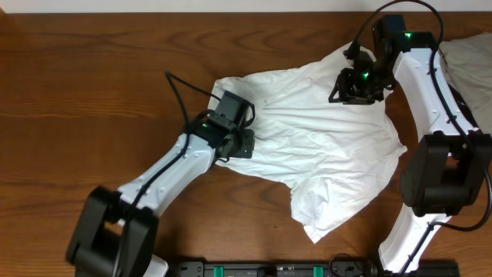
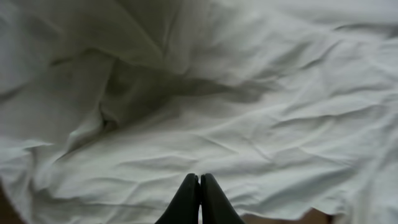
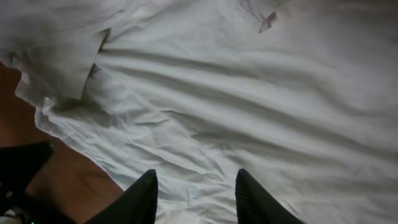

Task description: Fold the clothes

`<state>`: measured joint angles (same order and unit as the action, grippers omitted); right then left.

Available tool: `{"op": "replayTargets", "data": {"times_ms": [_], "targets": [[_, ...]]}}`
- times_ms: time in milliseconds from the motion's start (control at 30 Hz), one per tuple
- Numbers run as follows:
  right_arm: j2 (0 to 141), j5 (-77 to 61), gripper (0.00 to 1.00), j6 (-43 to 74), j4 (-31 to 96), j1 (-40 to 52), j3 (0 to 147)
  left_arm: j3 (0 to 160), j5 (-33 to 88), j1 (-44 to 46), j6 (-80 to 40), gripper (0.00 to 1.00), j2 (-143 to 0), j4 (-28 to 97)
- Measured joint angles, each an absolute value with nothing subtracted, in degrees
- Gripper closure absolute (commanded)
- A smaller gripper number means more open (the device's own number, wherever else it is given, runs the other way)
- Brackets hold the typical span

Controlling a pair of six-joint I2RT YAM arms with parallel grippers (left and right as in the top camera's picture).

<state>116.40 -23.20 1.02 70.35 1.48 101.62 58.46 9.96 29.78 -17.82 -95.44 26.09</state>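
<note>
Overhead view: the white T-shirt point(image 1: 330, 146) lies spread out and crumpled in the middle of the brown table point(image 1: 77, 77). The left gripper point(image 1: 242, 144) sits at its left edge. The right gripper point(image 1: 355, 91) is over its top part. The shirt looks thin, soft and light, so I think it will flop and bunch up when it is lifted.

Left wrist view: the two fingers point(image 2: 186, 202) are pressed together with their tips a little above the wrinkly cloth. I cannot see any cloth pinched between them.

Right wrist view: the fingers point(image 3: 143, 196) stand partly open well above the shirt, close to its edge where the table shows. I think the best place to grab is an edge or a corner, like the hem or a sleeve, pinching only a little cloth
</note>
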Motion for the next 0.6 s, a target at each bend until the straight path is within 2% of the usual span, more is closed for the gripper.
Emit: {"op": "replayTargets", "data": {"times_ms": [333,467,600], "targets": [[116.4,-23.2,0.65,1.0,70.0,2.0,101.1,58.5,7.0,26.6,-17.8,0.94,-100.6,21.3],[116.4,-23.2,0.76,1.0,68.8,3.3,96.5,58.5,6.6,24.0,-17.8,0.94,-100.6,20.9],[116.4,-23.2,0.78,2.4,65.3,5.1,89.4,58.5,6.1,22.2,-17.8,0.94,-100.6,20.5]]}}
